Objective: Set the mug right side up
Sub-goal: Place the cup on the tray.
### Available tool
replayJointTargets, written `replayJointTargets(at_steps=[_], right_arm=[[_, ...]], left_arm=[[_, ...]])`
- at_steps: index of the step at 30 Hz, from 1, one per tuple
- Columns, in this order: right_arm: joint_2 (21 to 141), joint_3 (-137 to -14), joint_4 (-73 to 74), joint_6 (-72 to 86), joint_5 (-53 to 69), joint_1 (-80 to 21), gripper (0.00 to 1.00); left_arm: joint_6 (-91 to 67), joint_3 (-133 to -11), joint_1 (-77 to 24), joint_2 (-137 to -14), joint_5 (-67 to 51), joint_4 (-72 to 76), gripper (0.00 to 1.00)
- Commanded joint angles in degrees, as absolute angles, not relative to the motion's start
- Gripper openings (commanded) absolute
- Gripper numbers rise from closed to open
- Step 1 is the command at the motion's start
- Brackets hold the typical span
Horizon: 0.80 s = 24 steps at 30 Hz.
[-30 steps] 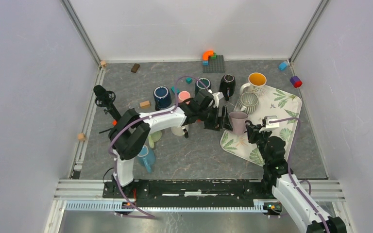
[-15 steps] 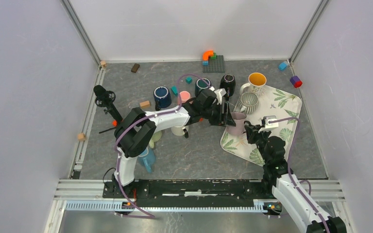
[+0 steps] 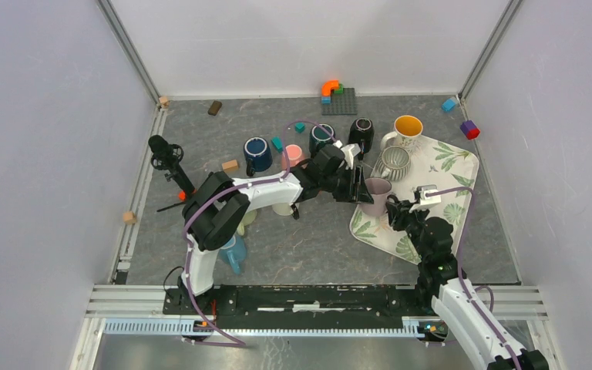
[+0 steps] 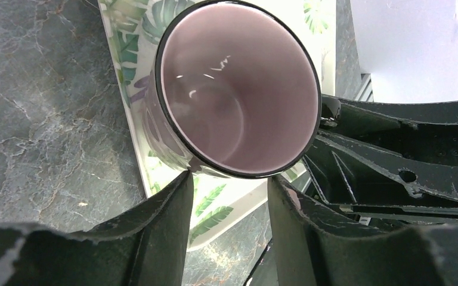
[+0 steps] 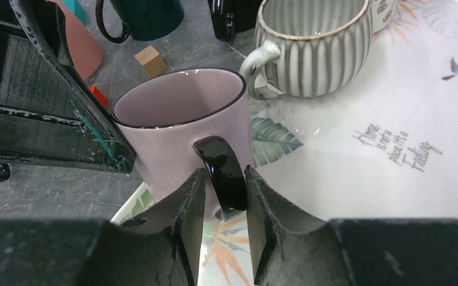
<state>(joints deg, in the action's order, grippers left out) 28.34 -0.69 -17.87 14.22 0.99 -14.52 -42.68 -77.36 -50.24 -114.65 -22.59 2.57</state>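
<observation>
Since 1 second ago my left claw [image 3: 360,187] has slid right, from a gap away up to the mug [image 5: 182,119], and its 2 fingers have drawn closer together. My right claw [image 5: 223,179] has eased its pinch a little.

The mug is tilted, mouth leaning away from my right claw, at the near left corner of the tray [image 5: 364,179], close to the tray's edge.

Left claw: partly open, nothing between the fingers. Their tips sit just at the mug's side, opposite the handle [image 5: 222,170].

Right claw: narrow, 1 finger on each side of the black handle, hugging it. Whether they press it I cannot tell.

Space is tight. Just behind the mug on the tray sits a grey mug [image 5: 313,47], its handle just beside the mug's rim. Off the tray, beyond my left claw, are a black mug [image 5: 232,18], a teal mug [image 5: 146,15], a block [image 5: 151,59] and a pink cup [image 5: 80,42]. My left claw's body fills the mug's left side, so my 2 claws face each other with only the mug between them. A yellow-lined mug [image 3: 408,127] stands at the tray's far edge.
</observation>
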Motion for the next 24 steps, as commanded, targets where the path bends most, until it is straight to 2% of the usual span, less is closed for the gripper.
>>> replayJointTargets(at_steps=[1, 9, 14, 19, 24], right_arm=[[28.2, 5.1, -17.1, 15.1, 3.0, -14.7, 0.37], [29.7, 2.7, -12.1, 16.7, 3.1, -14.7, 0.48], [29.7, 0.4, -7.4, 18.7, 2.0, -14.8, 0.59], [30.1, -7.0, -0.2, 19.7, 0.4, -14.7, 0.68], [29.3, -13.9, 9.6, 20.1, -2.4, -14.7, 0.77]], left_arm=[[-42.7, -76.6, -50.9, -114.9, -22.0, 6.4, 0.54], [-42.8, -76.2, -51.0, -115.0, -21.9, 6.5, 0.53], [-42.9, -76.6, -51.0, -114.9, -22.2, 6.1, 0.53], [-42.5, -76.8, -51.0, -112.4, -22.4, 3.7, 0.53], [-40.8, -76.6, -50.9, -107.9, -22.8, 0.3, 0.60]])
